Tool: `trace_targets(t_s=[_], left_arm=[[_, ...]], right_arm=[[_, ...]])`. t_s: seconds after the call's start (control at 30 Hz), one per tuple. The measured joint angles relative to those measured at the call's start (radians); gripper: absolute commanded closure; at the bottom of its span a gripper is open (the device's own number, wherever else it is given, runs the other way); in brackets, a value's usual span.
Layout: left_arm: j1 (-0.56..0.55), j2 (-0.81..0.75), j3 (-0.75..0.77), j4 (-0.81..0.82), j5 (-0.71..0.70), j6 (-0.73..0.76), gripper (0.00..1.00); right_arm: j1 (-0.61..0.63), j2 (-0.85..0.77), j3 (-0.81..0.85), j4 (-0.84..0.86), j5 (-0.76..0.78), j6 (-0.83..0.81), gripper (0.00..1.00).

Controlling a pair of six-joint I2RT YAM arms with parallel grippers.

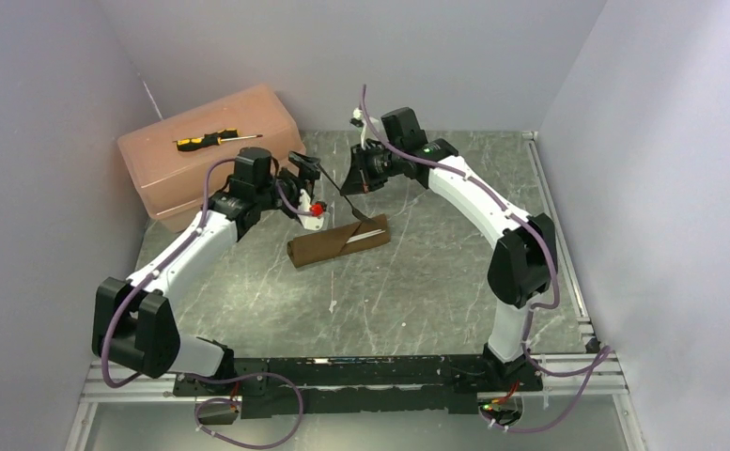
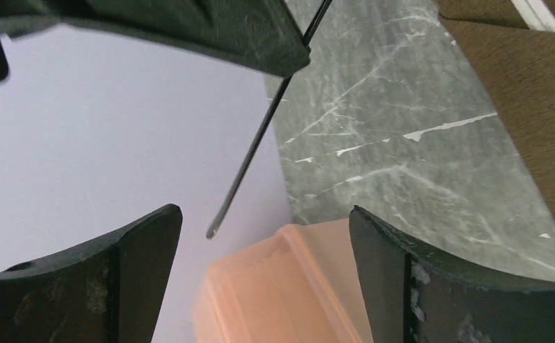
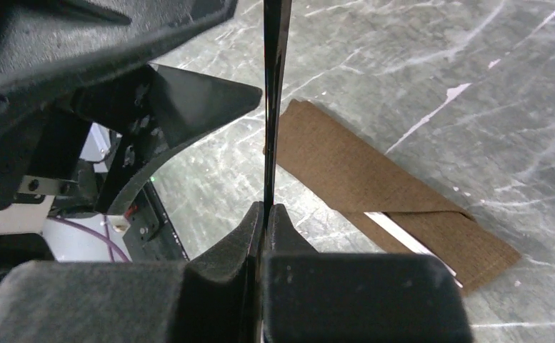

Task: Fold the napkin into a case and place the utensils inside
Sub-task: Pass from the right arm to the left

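1. The table [image 1: 417, 291], grey marbled, fills the centre of the top view, with pale walls around it
2. The pink box [image 1: 168, 169] sits at the upper left of the top view, against the wall; a screwdriver [image 1: 212, 140] with a yellow-and-black handle lies on its lid
3. The left gripper [image 1: 304, 169], just right of the box, has its jaws wide apart and nothing between them
4. The right gripper [image 1: 359, 178], upper centre of the top view, has its fingers pressed together on a thin utensil [image 3: 271, 107], held above the table over the far edge of the cloth, toward its right end
5. The napkin [image 1: 338, 243], folded into a narrow brown case, lies flat at the centre of the table
6. A silvery utensil piece [image 1: 370, 233] shows at the fold opening toward the case's right end
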Motion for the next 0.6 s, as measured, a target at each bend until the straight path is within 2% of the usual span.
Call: trace_targets(t_s=[0.13, 0.4, 0.47, 0.5, 0.57, 0.6], left_arm=[[0.0, -0.026, -0.032, 0.037, 0.021, 0.068, 0.13], [0.0, -0.041, -0.063, 0.067, 0.047, 0.173, 0.31], [0.0, -0.048, -0.081, 0.078, 0.051, 0.184, 0.44], [0.0, -0.052, -0.091, 0.084, 0.054, 0.192, 0.55], [0.0, -0.058, -0.102, 0.089, 0.059, 0.201, 0.86], [0.0, -0.062, -0.107, 0.098, 0.061, 0.209, 0.96]], right_arm=[[0.016, 0.029, 0.056, -0.033, -0.027, -0.018, 1.0], [0.052, 0.071, 0.145, -0.098, -0.07, -0.035, 1.0], [0.058, 0.08, 0.163, -0.104, -0.074, -0.036, 1.0], [0.06, 0.084, 0.17, -0.105, -0.074, -0.036, 1.0], [0.061, 0.085, 0.173, -0.107, -0.074, -0.036, 1.0], [0.061, 0.086, 0.173, -0.108, -0.074, -0.036, 1.0]])
